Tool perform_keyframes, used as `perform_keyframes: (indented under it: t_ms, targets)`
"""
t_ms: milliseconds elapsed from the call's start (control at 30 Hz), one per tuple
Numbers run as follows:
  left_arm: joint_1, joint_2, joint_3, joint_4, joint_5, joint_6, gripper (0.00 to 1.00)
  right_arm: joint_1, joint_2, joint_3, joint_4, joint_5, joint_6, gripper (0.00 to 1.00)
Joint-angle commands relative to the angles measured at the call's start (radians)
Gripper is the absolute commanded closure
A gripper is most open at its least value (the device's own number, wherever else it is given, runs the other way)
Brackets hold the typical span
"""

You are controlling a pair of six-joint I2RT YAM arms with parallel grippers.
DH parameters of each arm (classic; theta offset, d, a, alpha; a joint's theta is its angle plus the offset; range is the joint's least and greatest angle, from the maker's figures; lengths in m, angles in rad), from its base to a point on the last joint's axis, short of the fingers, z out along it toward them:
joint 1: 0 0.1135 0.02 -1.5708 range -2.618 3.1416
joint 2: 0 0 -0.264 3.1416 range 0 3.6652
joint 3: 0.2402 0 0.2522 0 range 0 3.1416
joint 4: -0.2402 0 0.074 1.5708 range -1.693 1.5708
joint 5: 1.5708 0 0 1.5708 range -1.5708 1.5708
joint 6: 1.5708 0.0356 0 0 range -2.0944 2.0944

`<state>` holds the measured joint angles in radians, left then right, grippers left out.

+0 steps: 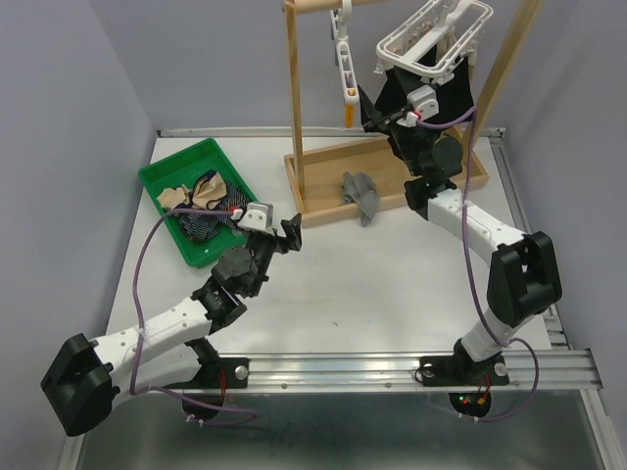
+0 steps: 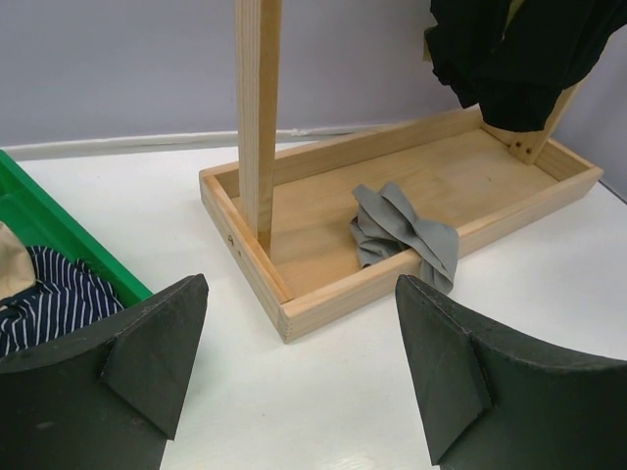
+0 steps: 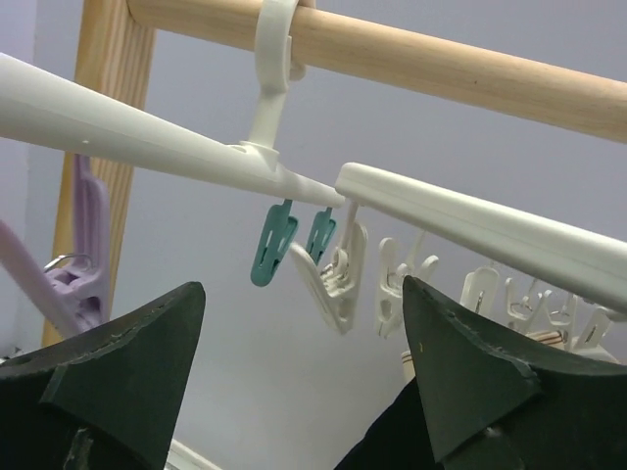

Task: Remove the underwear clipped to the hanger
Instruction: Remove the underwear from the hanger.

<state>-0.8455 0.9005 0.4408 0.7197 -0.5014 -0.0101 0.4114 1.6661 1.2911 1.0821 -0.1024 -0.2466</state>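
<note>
Black underwear (image 2: 519, 59) is clipped on the clip hanger (image 3: 470, 225), so the right fingers (image 3: 118, 362) are raised, spread, beneath it. Left fingers (image 2: 147, 343) are held spread, empty.

Rack base (image 2: 323, 284): pale bare wood, visible grain, matt. Hanger (image 3: 470, 220): smooth white plastic, slight sheen. Grey underwear (image 2: 402, 230): soft matt cloth, creased. Black underwear (image 2: 509, 59): matt cloth. Bin (image 1: 174, 160): glossy green plastic. Desk (image 1: 372, 284): smooth white. Left claw (image 2: 299, 343): matt black, faintly rough.

Black underwear (image 2: 509, 69) is hanging from the hanger (image 1: 436, 34). Grey underwear (image 2: 402, 230) is lying crumpled over the wooden base (image 2: 323, 304) rim. Navy striped piece (image 1: 201, 227) and tan piece (image 1: 176, 196) are lying in the green bin (image 1: 167, 171).
</note>
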Motion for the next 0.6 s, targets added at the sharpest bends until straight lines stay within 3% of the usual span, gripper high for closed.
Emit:
perform_keyframes:
  t_ms: [0, 200, 300, 400, 567]
  targets:
    - [0.008, 0.029, 0.036, 0.078, 0.047, -0.047, 0.11, -0.005, -0.089, -0.067, 0.047, -0.017, -0.023, 0.13]
    - [0.008, 0.07, 0.045, 0.101, 0.106, -0.083, 0.09, -0.005, -0.178, -0.163, -0.03, -0.002, -0.016, 0.09]
    - [0.013, 0.093, 0.044, 0.109, 0.135, -0.142, 0.01, -0.005, -0.238, -0.243, -0.121, -0.023, -0.013, 0.06]
    - [0.022, 0.116, 0.045, 0.116, 0.194, -0.18, 0.01, -0.005, -0.293, -0.28, -0.223, -0.088, -0.028, 0.02]
    - [0.031, 0.162, 0.033, 0.115, 0.25, -0.278, 0.01, -0.006, -0.382, -0.236, -0.725, -0.145, -0.134, 0.0]
